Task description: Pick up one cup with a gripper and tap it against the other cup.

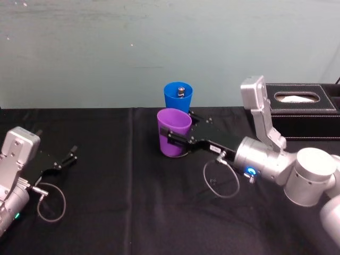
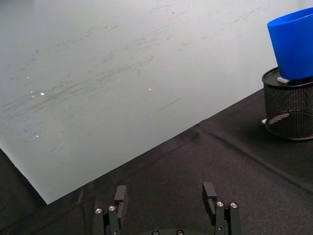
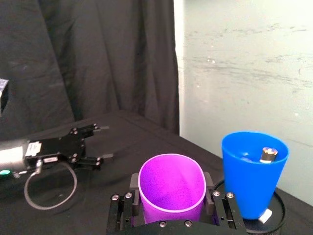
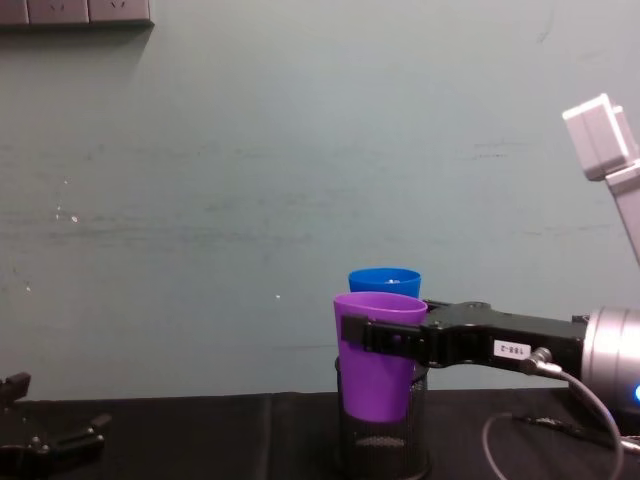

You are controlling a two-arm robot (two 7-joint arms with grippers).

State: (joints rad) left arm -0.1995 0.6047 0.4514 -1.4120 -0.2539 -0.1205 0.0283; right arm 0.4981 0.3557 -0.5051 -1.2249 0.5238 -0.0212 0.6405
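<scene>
Two tumblers near centre of black surface point(image 1: 133, 212). Purple tumbler point(image 1: 173, 133) pinched mid-wall by right gripper point(image 1: 179, 129), held off the surface, rim likely left free for tapping. Blue tumbler point(image 1: 178, 95) just beyond at 12 o'clock, standing on wire-mesh pen holder point(image 2: 288, 110). Left gripper point(image 1: 70, 155) idle at 8 o'clock, spread.

Black cloth-covered tabletop point(image 1: 117, 212) carried two items directly: a black wire-mesh cylindrical pen holder point(image 2: 288, 112) mid-rear and a black rectangular tissue box point(image 1: 308, 114) at the right rear.

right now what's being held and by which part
The right gripper clamps the purple cup by its upper wall, under the rim. Left gripper holds nothing.
</scene>
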